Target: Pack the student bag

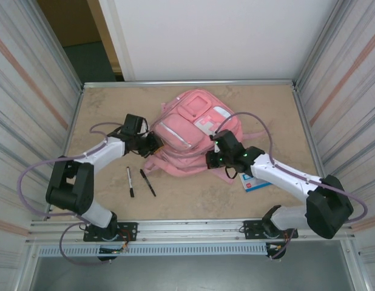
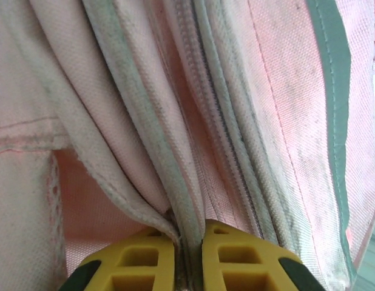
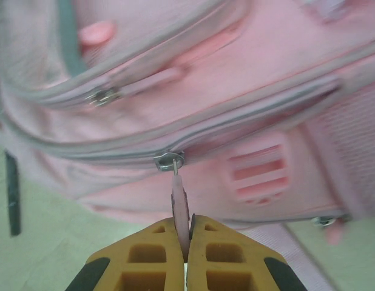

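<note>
The pink student bag (image 1: 190, 130) lies flat in the middle of the table. My left gripper (image 1: 156, 144) presses against its left side, shut on a fold of the bag's fabric (image 2: 186, 233) beside a zip. My right gripper (image 1: 213, 159) sits at the bag's near right edge, shut on a pink zip pull tab (image 3: 180, 203). The tab hangs from a metal slider (image 3: 168, 161) on a partly open zip line. In the right wrist view a second slider (image 3: 102, 96) shows higher up on another pocket.
A black pen and a white pen with a black end lie on the table in front of the bag, between the arms. A white and blue booklet (image 1: 255, 182) peeks out under my right arm. Metal rails and corrugated walls border the table.
</note>
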`<state>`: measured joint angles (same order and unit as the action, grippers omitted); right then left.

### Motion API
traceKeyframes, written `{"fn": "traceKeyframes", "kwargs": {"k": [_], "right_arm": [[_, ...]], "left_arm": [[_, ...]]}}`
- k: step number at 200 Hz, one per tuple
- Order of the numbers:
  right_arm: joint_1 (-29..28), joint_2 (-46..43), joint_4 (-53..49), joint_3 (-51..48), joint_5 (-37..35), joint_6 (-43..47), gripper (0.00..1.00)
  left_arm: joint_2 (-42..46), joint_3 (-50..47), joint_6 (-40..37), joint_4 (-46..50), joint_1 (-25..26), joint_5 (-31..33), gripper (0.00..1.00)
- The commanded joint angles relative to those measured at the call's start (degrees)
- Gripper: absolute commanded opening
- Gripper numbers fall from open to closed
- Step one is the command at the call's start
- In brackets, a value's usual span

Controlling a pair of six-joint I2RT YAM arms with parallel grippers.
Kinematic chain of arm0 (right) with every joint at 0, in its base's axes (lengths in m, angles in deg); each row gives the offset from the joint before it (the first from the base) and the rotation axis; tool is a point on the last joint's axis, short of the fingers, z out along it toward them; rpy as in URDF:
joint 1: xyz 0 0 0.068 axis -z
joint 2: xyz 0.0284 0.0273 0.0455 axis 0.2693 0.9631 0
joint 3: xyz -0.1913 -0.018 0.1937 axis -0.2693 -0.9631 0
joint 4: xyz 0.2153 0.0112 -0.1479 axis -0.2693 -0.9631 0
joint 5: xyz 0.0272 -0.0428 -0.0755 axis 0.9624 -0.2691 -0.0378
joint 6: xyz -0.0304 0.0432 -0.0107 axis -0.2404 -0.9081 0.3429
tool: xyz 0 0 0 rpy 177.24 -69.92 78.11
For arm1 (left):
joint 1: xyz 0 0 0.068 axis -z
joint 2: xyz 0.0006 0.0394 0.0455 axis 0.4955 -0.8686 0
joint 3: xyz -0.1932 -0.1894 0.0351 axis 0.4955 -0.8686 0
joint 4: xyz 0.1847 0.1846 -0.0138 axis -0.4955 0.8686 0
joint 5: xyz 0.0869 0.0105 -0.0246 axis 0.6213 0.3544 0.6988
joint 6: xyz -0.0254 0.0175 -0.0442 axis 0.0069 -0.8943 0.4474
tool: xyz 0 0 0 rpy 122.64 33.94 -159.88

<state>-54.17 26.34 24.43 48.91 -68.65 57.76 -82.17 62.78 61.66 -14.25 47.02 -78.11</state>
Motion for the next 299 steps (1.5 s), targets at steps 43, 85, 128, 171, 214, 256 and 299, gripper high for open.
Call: {"fn": "traceKeyframes", "kwargs": {"k": [43,85,128,171,214,256,299], "right_arm": [[14.61,4.21,1.01,-1.06,-6.93,5.55,0.00],[15.78,4.18,0.95,-1.29,-2.28,5.27,0.09],[14.12,-2.87,-5.65,-0.62,-0.04,7.39,0.39],[11.94,-5.14,-7.67,3.56,1.48,11.01,0.58],[10.66,-0.05,-3.25,6.36,6.88,12.73,0.63],[7.18,5.32,-1.86,8.91,8.87,16.13,0.67],[6.58,8.58,-0.71,9.62,9.16,17.22,0.68]], "left_arm": [[-3.27,1.55,-7.33,2.61,-2.91,-4.35,0.00],[0.50,0.73,-7.36,3.00,-2.93,-5.49,0.31],[10.75,0.07,-8.66,9.09,-3.09,-1.08,0.49],[13.21,2.34,-3.66,8.02,-0.53,3.68,0.50],[6.59,3.75,2.41,2.89,2.92,6.19,0.54],[0.75,6.09,5.61,0.87,3.41,6.12,0.59],[-3.45,6.55,10.30,-3.27,3.78,4.74,0.54]]}}
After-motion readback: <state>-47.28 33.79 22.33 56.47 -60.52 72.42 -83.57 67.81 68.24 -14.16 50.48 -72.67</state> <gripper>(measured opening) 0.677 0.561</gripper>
